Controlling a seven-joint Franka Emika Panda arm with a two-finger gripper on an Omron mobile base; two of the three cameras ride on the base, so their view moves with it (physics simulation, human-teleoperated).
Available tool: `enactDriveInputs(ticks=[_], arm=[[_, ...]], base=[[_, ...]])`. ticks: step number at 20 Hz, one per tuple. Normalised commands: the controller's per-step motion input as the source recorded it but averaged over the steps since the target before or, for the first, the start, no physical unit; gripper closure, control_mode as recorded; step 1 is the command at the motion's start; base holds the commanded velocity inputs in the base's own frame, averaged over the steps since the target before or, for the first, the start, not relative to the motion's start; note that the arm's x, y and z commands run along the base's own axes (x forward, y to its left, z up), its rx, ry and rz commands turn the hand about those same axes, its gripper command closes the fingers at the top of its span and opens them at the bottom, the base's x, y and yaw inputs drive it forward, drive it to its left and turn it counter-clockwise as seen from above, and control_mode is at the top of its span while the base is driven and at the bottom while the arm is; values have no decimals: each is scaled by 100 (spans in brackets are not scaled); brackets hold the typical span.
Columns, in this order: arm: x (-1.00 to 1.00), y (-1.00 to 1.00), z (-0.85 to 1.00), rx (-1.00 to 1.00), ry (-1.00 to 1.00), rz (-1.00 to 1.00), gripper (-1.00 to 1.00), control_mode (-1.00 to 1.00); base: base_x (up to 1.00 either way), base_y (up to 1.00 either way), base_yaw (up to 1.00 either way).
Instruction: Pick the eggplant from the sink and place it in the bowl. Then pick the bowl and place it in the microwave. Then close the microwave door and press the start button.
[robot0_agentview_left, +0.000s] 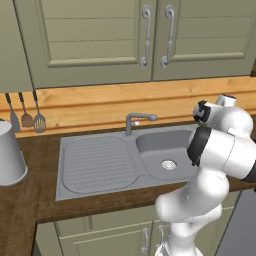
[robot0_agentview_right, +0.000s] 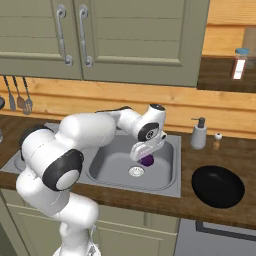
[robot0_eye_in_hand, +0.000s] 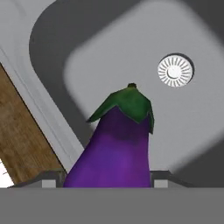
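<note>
The purple eggplant (robot0_eye_in_hand: 118, 148) with its green stem cap sits between my fingertips, which press on both of its sides. My gripper (robot0_eye_in_hand: 108, 179) is shut on it, low inside the basin of the grey sink (robot0_eye_in_hand: 109, 57), close to the round drain (robot0_eye_in_hand: 175, 70). From the right base view the gripper (robot0_agentview_right: 145, 154) points down into the sink (robot0_agentview_right: 165, 187) with the eggplant (robot0_agentview_right: 147, 160) showing just under it. I cannot tell whether the eggplant touches the basin floor. The black bowl (robot0_agentview_right: 218, 186) stands empty on the wooden counter right of the sink. The microwave and its door are out of view.
A curved faucet (robot0_agentview_left: 136, 120) stands behind the basin, with the ribbed drainboard (robot0_agentview_left: 95, 165) to its left. A soap dispenser (robot0_agentview_right: 199, 134) and a small shaker (robot0_agentview_right: 217, 140) stand behind the bowl. A grey container (robot0_agentview_left: 9, 155) sits far left under hanging utensils (robot0_agentview_left: 26, 117).
</note>
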Motion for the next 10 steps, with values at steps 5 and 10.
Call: enactDriveInputs(ticks=[5,10], arm=[[-32,-28,0,-1,25,1,100,-100],[-12,-34,2,-1,23,-8,100,-100]], base=[[0,0,0],[0,0,0]])
